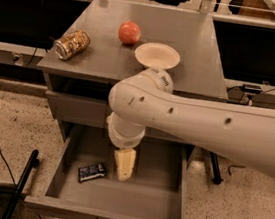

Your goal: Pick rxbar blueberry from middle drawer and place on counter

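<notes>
The rxbar blueberry (92, 172) is a small dark wrapped bar lying flat on the floor of the open middle drawer (64, 170), left of centre. My gripper (124, 166) hangs down into the drawer from the big white arm, just to the right of the bar and a short gap from it. The counter (100, 51) is the grey top of the cabinet above.
On the counter lie a patterned tin can (71, 44) on its side at the left, a red apple (129, 32) and a pale bowl (157, 55). A dark pole (20, 187) leans by the drawer's left side. A cable runs over the floor at the left.
</notes>
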You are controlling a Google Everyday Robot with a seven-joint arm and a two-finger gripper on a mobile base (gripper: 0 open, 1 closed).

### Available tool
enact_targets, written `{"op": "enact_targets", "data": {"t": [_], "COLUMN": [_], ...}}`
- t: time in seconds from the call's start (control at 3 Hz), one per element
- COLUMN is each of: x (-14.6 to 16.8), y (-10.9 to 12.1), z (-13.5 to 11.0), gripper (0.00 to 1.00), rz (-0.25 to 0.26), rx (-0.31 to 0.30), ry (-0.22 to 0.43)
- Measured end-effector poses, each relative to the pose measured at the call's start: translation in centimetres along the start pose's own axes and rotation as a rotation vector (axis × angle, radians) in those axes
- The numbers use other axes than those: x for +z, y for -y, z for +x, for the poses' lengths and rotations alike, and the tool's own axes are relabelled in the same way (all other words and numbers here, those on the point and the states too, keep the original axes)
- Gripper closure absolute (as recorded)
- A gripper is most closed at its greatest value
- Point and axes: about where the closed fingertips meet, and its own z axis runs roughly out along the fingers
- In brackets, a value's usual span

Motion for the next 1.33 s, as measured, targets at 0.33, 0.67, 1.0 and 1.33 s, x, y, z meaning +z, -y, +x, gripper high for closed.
{"op": "enact_targets", "data": {"t": [0.33, 0.67, 1.0, 1.33], "x": [5.6, 9.5, 12.3, 16.8], "y": [2.5, 5.6, 7.3, 7.1], "z": [-2.5, -4.5, -5.1, -7.4], "gripper": [0.0, 0.0, 0.0, 0.0], "rz": [0.033, 0.124, 0.124, 0.027], "rx": [0.013, 0.04, 0.059, 0.045], "ry": [0.118, 0.223, 0.307, 0.404]}}
